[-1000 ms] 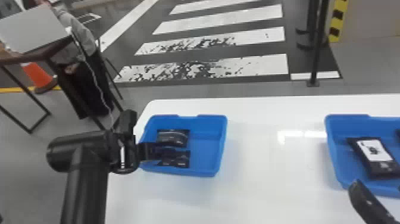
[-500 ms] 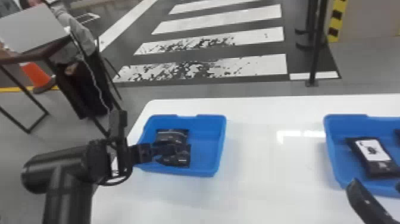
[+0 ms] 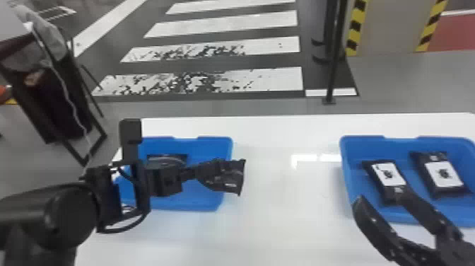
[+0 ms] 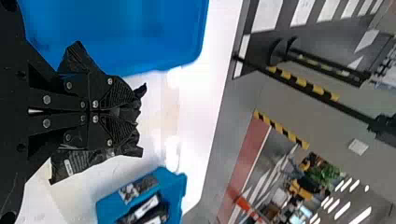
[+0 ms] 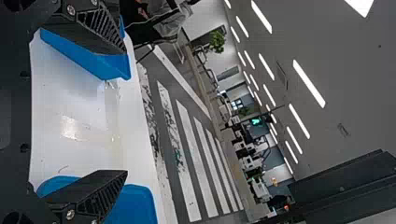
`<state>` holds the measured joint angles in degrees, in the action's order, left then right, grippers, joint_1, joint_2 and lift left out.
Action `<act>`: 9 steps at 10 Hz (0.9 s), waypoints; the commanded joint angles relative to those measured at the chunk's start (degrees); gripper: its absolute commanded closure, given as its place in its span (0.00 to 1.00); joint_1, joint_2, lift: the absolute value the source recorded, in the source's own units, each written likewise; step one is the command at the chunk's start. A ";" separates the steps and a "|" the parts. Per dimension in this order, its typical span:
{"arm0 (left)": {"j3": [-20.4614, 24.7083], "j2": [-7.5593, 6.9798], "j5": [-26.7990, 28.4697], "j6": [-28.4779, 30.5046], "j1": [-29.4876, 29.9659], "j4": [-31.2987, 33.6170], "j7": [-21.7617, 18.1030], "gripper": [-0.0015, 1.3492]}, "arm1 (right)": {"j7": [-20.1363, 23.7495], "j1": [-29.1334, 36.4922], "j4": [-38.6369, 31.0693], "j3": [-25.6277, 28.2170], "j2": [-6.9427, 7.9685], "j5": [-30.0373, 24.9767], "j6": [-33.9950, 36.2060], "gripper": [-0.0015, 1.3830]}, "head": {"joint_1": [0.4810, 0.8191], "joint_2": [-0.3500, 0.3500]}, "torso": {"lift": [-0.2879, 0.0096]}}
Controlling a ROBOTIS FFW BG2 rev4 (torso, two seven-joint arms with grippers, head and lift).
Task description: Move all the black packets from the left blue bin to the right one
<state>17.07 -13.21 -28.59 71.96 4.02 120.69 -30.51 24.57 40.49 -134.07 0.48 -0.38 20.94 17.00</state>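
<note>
the left gripper (image 3: 212,169) pinched a black packet (image 3: 234,178) between its fingers near the left bin (image 3: 198,201). the right gripper (image 3: 381,201), fingers wide, was near the right bin (image 3: 403,142).

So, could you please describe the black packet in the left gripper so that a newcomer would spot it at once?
Start at the white table, then its left blue plastic bin. Near the edge facing the right blue bin, the black left gripper holds the crinkled black packet. It alone is gripped; the other black packets lie inside the bins.
</note>
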 commanded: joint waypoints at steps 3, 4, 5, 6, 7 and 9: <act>-7.25 0.64 -4.43 -1.09 -1.21 0.17 -0.34 0.89 | 0.84 -5.20 2.52 -4.14 -1.38 2.82 0.86 0.09 | 0.63 0.64 | 0.50; -8.39 0.73 -5.00 -1.23 -1.49 0.17 -0.51 0.89 | 1.10 -6.18 3.22 -4.71 -1.46 3.16 0.86 0.09 | 0.63 0.63 | 0.50; -9.64 0.99 -5.80 -1.37 -1.92 0.32 -0.60 0.89 | 1.10 -6.74 3.64 -5.06 -1.55 3.28 1.28 0.09 | 0.63 0.62 | 0.50; -11.13 1.34 -6.83 -1.80 -2.34 0.46 -0.69 0.89 | 1.36 -7.59 4.34 -5.63 -1.73 3.74 1.70 0.09 | 0.63 0.61 | 0.50; -12.27 1.52 -7.40 -2.36 -2.76 0.46 -0.69 0.89 | 1.45 -8.15 4.91 -6.20 -1.90 4.31 1.98 0.09 | 0.63 0.59 | 0.50; -14.10 1.70 -8.32 -3.20 -3.32 0.46 -0.78 0.89 | 1.89 -9.27 5.89 -7.11 -2.08 4.65 2.97 0.09 | 0.63 0.55 | 0.50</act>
<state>3.50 -11.54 -36.58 68.99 0.87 121.14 -31.29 26.45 31.48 -128.45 -6.38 -2.43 25.47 19.70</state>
